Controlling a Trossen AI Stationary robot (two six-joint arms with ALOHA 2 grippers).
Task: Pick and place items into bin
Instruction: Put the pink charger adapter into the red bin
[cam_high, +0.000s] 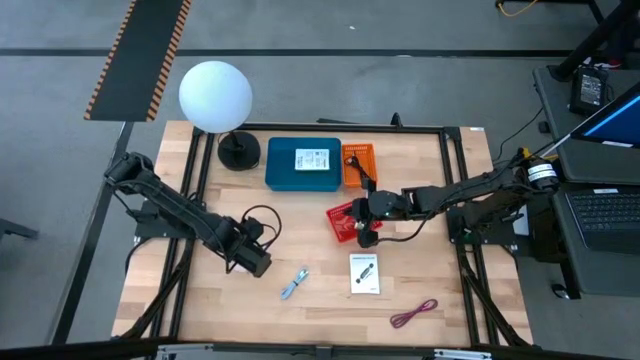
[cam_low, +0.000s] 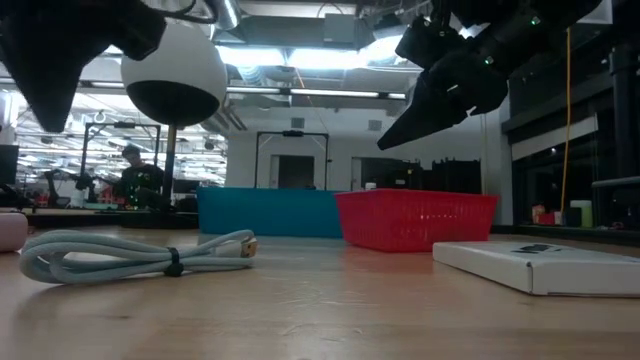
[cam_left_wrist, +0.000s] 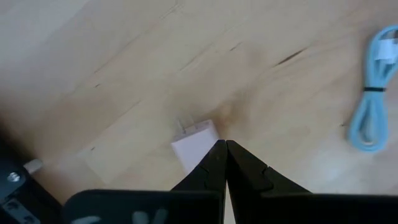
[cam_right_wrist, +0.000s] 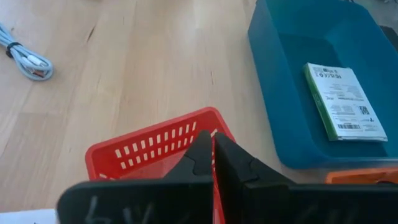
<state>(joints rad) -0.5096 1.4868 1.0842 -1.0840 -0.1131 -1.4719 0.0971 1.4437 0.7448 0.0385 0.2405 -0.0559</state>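
My left gripper (cam_high: 262, 266) is shut and hangs over the wooden table at the left. Its fingertips (cam_left_wrist: 224, 144) are just above a pale pink cube (cam_left_wrist: 195, 144) that lies on the table. My right gripper (cam_high: 366, 228) is shut and hangs over a red basket (cam_right_wrist: 149, 149), clear of it in the low view (cam_low: 400, 128). A white card (cam_right_wrist: 342, 102) lies in the blue bin (cam_high: 275, 168). A second white card (cam_high: 365, 273), a light blue coiled cable (cam_high: 295, 283) and a maroon cable (cam_high: 415, 313) lie on the table.
A white globe lamp (cam_high: 215, 95) on a black base (cam_high: 238, 150) stands at the far left beside the bin. An orange basket (cam_high: 358, 160) stands at the bin's right. A black frame (cam_high: 455, 200) borders the table. A person (cam_low: 135, 175) is in the room behind.
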